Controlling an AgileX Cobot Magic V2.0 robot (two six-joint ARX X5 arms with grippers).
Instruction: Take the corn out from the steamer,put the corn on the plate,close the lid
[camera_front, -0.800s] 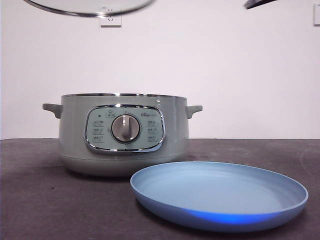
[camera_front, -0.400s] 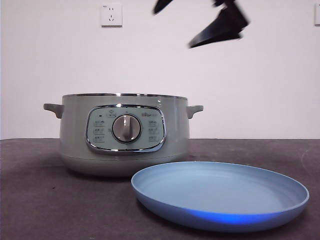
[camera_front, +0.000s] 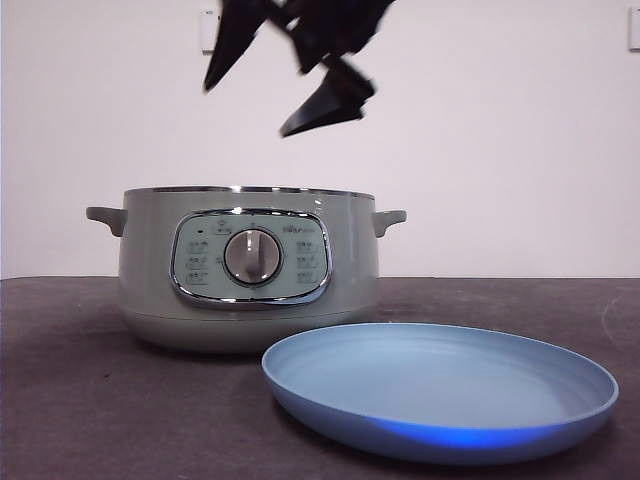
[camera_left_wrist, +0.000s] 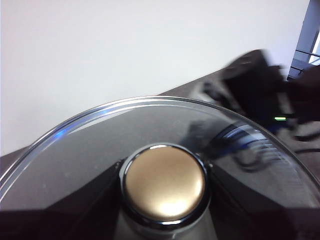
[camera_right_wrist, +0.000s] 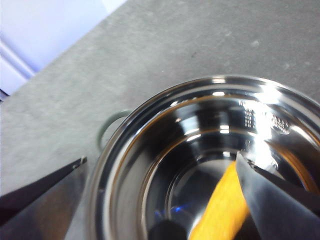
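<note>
The sage-green steamer stands open on the dark table. The blue plate lies empty in front of it to the right. My right gripper hangs open above the steamer's mouth. In the right wrist view its jaws are spread over the steel bowl, and the yellow-orange corn lies inside, partly behind one jaw. My left gripper is shut on the knob of the glass lid, held up out of the front view.
The steamer's side handles stick out left and right. A white wall stands close behind the table, with a socket partly hidden by the gripper. The other arm shows dark and blurred in the left wrist view.
The lid has risen out of the top of the front view. The right gripper has come in from the upper right, moving left and down over the steamer.
</note>
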